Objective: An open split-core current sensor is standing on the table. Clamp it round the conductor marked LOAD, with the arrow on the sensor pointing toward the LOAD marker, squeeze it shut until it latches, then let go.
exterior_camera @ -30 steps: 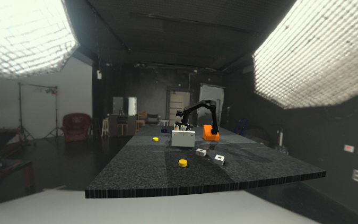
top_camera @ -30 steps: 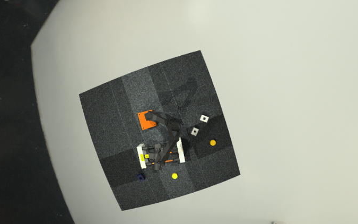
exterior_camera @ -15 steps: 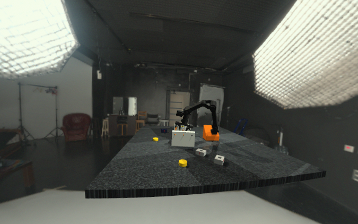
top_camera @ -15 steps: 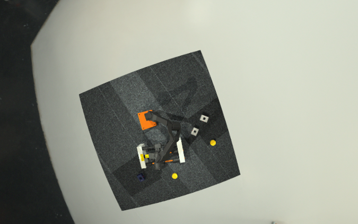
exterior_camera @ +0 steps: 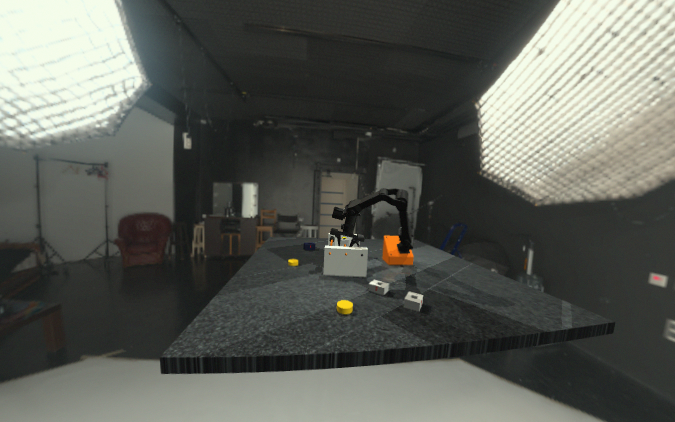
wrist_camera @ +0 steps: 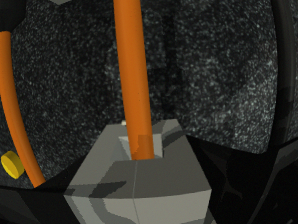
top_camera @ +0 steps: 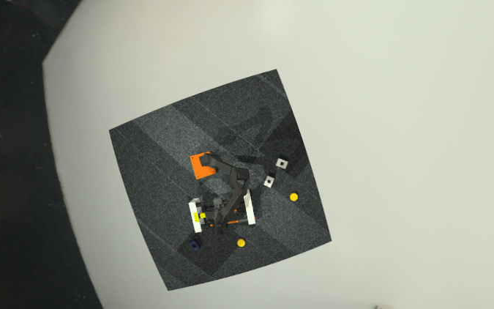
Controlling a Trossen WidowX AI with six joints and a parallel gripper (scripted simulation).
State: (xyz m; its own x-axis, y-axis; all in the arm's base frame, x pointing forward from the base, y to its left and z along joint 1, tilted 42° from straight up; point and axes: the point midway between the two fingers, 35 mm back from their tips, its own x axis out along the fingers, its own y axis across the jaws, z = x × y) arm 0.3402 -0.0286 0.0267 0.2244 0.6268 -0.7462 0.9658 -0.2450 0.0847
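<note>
The grey current sensor [wrist_camera: 137, 192] sits closed around the middle orange conductor [wrist_camera: 131, 65] [top_camera: 235, 210] in the wrist view, a thin seam between its halves. The conductor passes through its square window. My gripper [wrist_camera: 141, 147] is shut on the sensor, with dark finger parts on both sides. The arm hides sensor and fingertips in the overhead view. A second orange conductor [wrist_camera: 11, 110] [top_camera: 233, 221] runs on the left of the wrist view. A yellow label [top_camera: 195, 217] is on the left white panel; its text is unreadable. The sensor's arrow and latch cannot be made out.
White end panels [top_camera: 250, 213] [exterior_camera: 345, 262] bound the conductors. A black cable [wrist_camera: 286, 60] runs at the wrist view's right. Two pale blocks [top_camera: 278, 161] [exterior_camera: 380, 290], two yellow discs [top_camera: 293, 197] [exterior_camera: 344, 307] and a navy block [top_camera: 192, 243] [exterior_camera: 309, 246] stand around. The arm's base is orange [top_camera: 200, 171].
</note>
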